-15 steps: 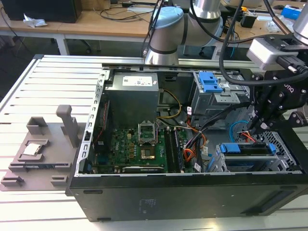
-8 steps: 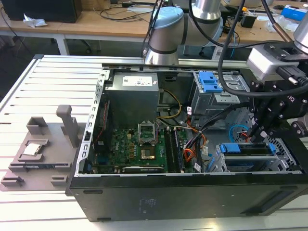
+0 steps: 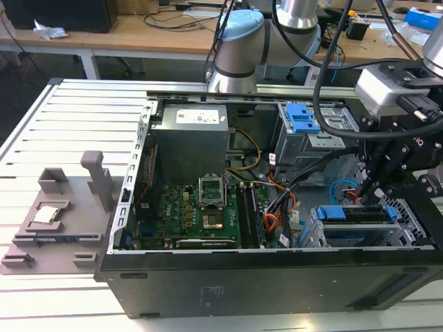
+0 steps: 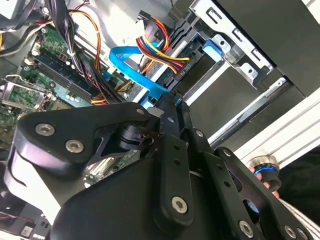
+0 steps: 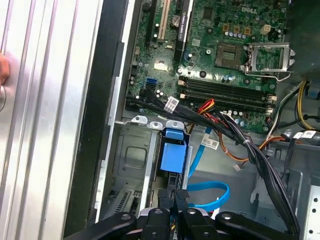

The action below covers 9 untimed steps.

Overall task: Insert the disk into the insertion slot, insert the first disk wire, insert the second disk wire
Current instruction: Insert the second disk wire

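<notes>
Your disk (image 3: 356, 216) already sits in the insertion slot (image 3: 313, 235), lower right. Tool (image 4: 170, 102) pressed together at the blue wire (image 4: 131, 60); wires look unfinished.

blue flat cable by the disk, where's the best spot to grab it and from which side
Probably at its end nearest the disk, close to the gripper. The blue flat cable is a thin ribbon that loops loosely, so mid-length it would likely bend. Come in through the open side of the computer case, closing across the ribbon's flat faces.
</notes>
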{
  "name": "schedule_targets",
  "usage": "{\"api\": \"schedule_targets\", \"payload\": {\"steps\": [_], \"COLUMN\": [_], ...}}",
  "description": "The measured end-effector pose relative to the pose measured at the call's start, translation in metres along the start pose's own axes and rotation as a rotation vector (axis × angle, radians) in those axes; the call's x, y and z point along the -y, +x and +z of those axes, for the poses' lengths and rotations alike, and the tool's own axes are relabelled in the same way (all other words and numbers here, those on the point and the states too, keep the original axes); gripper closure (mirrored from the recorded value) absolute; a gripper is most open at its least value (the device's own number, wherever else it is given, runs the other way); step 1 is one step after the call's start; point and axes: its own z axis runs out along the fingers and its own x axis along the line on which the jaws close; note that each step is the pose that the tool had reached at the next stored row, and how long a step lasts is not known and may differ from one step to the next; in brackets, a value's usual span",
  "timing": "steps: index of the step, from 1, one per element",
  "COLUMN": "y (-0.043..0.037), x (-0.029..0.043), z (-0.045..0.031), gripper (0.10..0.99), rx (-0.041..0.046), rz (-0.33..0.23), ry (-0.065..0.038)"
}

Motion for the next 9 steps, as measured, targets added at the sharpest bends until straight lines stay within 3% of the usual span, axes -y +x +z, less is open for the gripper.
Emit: {"api": "schedule_targets", "payload": {"steps": [2,9], "y": [0.0000,-0.0001], "x": [0.0000,0.0002], "z": [0.0002,0.0030], "gripper": [0.925,0.925], "rx": [0.0021,0.0023], "rz": [0.066,0.067], "ry": [-0.002,-0.002]}}
